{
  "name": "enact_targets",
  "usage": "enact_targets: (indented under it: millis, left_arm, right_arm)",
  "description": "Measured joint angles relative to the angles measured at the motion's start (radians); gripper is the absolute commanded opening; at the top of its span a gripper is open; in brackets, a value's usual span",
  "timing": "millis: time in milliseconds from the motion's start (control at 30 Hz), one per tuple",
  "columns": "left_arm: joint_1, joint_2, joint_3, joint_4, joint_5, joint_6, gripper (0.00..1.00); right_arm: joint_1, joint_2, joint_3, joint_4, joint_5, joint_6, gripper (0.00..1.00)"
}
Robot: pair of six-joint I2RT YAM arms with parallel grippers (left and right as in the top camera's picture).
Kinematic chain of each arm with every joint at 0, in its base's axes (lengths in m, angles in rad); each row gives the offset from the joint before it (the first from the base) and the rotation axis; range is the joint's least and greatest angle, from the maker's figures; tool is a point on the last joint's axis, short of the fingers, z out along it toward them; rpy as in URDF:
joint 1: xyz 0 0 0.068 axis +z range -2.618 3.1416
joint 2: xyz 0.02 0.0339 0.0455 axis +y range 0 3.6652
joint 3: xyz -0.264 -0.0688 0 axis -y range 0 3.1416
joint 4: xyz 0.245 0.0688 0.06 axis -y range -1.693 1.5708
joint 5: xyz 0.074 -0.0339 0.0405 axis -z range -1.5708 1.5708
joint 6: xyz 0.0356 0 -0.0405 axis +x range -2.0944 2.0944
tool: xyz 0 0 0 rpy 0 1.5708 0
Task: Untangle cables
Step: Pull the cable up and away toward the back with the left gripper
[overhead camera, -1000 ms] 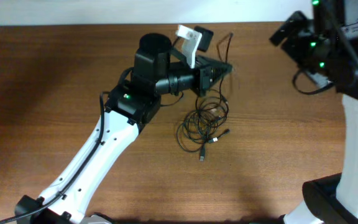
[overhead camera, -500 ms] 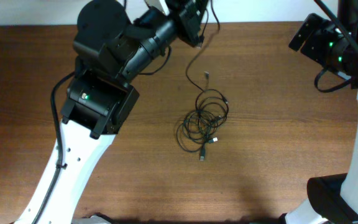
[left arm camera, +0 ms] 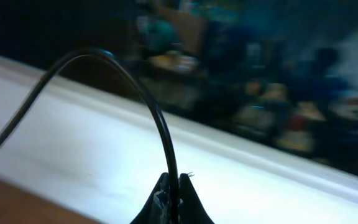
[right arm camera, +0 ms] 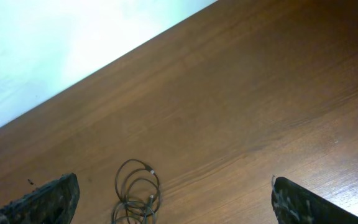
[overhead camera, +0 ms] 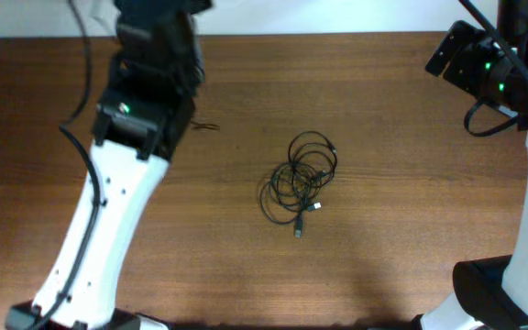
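I have one thin black cord (left arm camera: pixel 160 118) pinched in the left claw (left arm camera: pixel 173 186). The jaws are shut right down on it, and it arcs up and away to the left of the wrist view. The left arm (overhead camera: pixel 126 174) stands high over the far left part of the table (overhead camera: pixel 411 229), and from overhead I cannot see the claw itself. A short dark squiggle (overhead camera: pixel 207 126) shows just beside that arm. I take it for the hanging tail of the same cord, but it is too small to be sure.

The rest of the cables (overhead camera: pixel 301 179) lie as one loose coil near the middle of the table, with plug ends poking out toward the near edge. No strand visibly runs from the coil to my left arm, so I judge this cord is clear of the knot.

The job in hand, as I read it, is laying the cord down apart. I want to carry it toward the left edge and lower it slowly until it lies flat on the wood. Only then do I let go, so the tail neither whips nor swings back across the coil.

The right claw (right arm camera: pixel 176 200) is spread as wide as it goes and holds nothing. It hangs above the far right corner, well apart from the coil, which shows low in its own view.
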Motion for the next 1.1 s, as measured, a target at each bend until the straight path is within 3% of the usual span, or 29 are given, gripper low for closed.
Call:
enact_targets:
  millis: [233, 500, 767, 867, 933, 1100]
  left_arm:
    - [0.167, 0.096, 0.0, -0.029, 0.02, 0.095, 0.01]
    - [0.222, 0.349, 0.001, -0.052, 0.167, 0.4, 0.0]
    - [0.222, 0.409, 0.001, -0.006, 0.235, 0.475, 0.0]
    - [0.22, 0.401, 0.001, -0.011, 0.381, 0.481, 0.0]
    - [0.217, 0.389, 0.0, 0.026, 0.574, 0.463, 0.0]
    - [0.209, 0.355, 0.0, 0.188, 0.84, 0.299, 0.0]
  right_arm:
    - [0.0, 0.0, 0.0, 0.0, 0.0, 0.0, 0.98]
    - [0.0, 0.0, 0.0, 0.0, 0.0, 0.0, 0.98]
    - [0.0, 0.0, 0.0, 0.0, 0.0, 0.0, 0.99]
    - [0.0, 0.0, 0.0, 0.0, 0.0, 0.0, 0.98]
    - [0.0, 0.0, 0.0, 0.0, 0.0, 0.0, 0.98]
    - [0.0, 0.0, 0.0, 0.0, 0.0, -0.001, 0.98]
